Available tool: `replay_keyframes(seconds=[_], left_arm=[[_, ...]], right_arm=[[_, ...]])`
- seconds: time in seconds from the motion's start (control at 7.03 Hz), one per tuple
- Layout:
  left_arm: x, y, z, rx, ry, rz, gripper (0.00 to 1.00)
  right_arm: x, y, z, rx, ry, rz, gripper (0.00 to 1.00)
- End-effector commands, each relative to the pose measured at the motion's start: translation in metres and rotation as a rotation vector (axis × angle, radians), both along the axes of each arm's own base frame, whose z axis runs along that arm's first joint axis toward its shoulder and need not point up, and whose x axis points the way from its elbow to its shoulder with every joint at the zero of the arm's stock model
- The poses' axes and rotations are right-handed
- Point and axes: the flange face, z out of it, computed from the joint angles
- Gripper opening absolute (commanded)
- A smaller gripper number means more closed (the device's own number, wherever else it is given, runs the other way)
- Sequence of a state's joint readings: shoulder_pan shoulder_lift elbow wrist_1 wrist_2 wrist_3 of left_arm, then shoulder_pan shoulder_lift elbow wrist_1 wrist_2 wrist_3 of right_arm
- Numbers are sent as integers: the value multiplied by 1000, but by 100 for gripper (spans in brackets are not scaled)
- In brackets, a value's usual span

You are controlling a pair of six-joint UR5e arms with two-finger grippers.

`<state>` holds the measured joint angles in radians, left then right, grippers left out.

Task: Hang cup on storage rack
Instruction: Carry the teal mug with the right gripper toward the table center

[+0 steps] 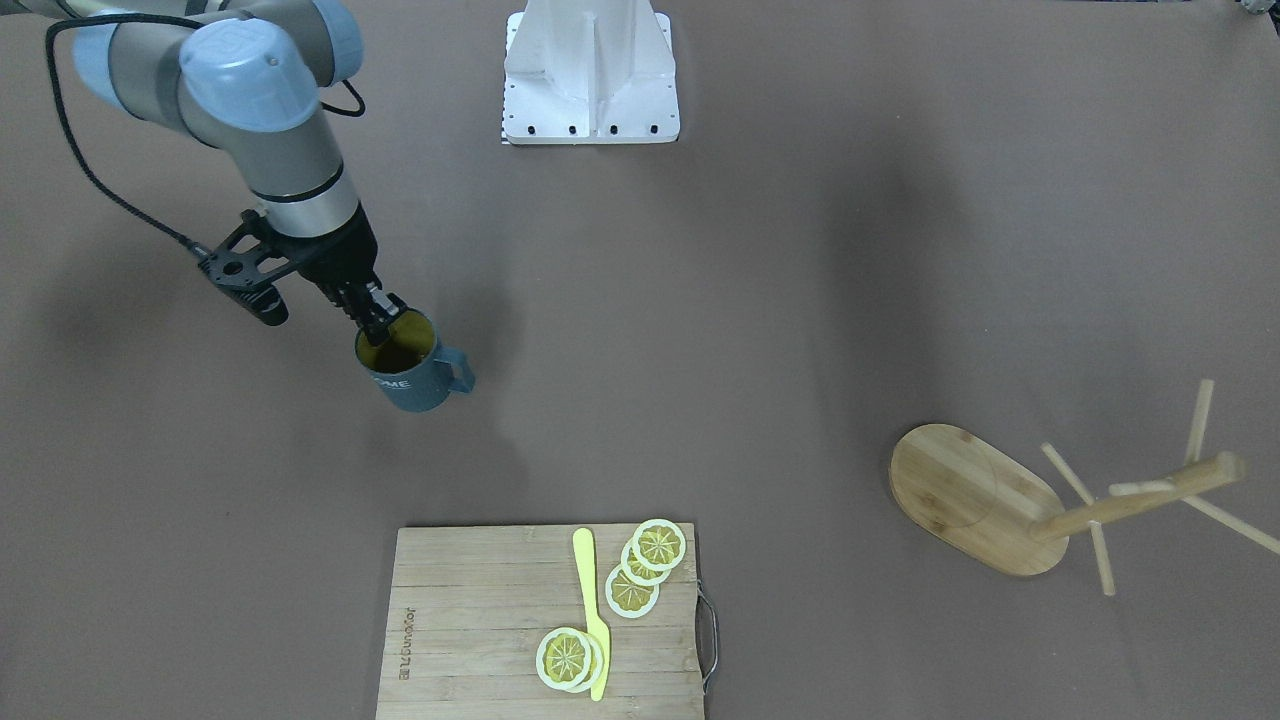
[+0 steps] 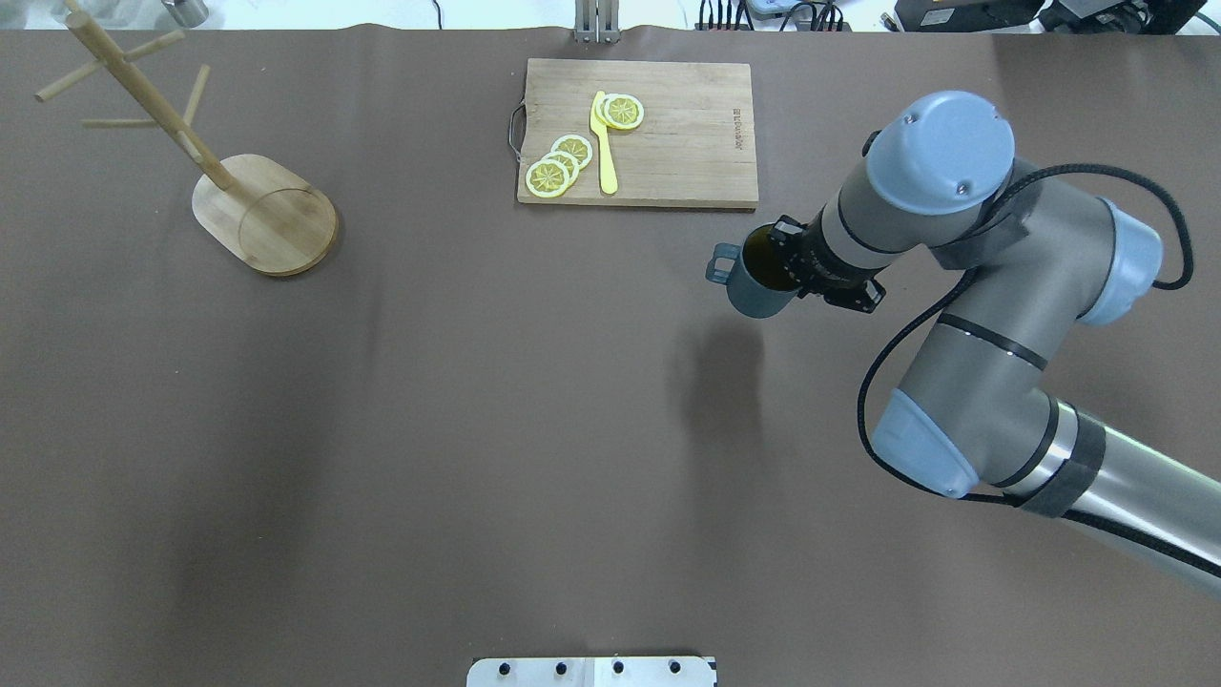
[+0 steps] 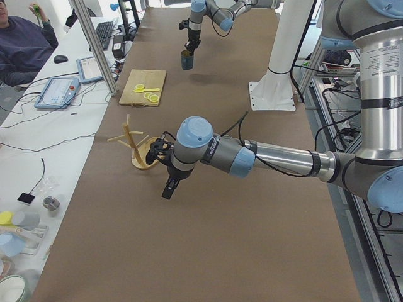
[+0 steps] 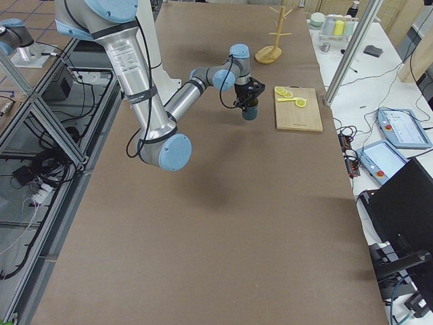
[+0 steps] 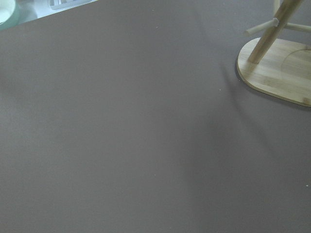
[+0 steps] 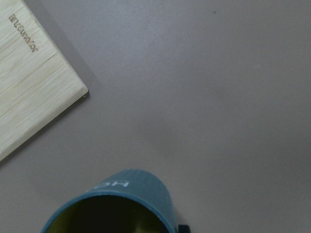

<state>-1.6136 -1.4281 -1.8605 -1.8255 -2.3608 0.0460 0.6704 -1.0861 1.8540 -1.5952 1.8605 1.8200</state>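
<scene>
One cup (image 1: 415,378) is held clear of the table (image 1: 800,300), its rim clamped by the right gripper (image 1: 380,318); the state of the left gripper (image 3: 167,192) cannot be told.

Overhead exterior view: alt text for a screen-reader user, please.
The right gripper grips the blue cup by its rim, near a cutting board with lemon slices and a yellow knife. The rack stands in the far left corner of the table.

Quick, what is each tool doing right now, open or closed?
Left tool: cannot be told.
Right tool: closed on the cup.
</scene>
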Motion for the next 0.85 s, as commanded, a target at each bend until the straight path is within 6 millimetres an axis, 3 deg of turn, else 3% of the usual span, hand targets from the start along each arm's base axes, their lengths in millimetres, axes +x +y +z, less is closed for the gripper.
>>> replay_keyframes(seconds=[0.0,0.28,0.43,0.57,0.71], left_arm=[[0,0,1,-1,0,0,99],[1,0,1,-3,0,1,99],[1,0,1,-4,1,0,99],[0,0,2,-6,0,-2,99],[0,-1,0,-9,3,-9,99]], right_arm=[[-51,36,-32,-101,-16,91,0],[-88,54,-68,-210,-2,194,0],[-124,46,-90,-224,20,215,0],[-147,40,-109,-224,22,209,0],[-156,39,-119,-223,20,202,0]])
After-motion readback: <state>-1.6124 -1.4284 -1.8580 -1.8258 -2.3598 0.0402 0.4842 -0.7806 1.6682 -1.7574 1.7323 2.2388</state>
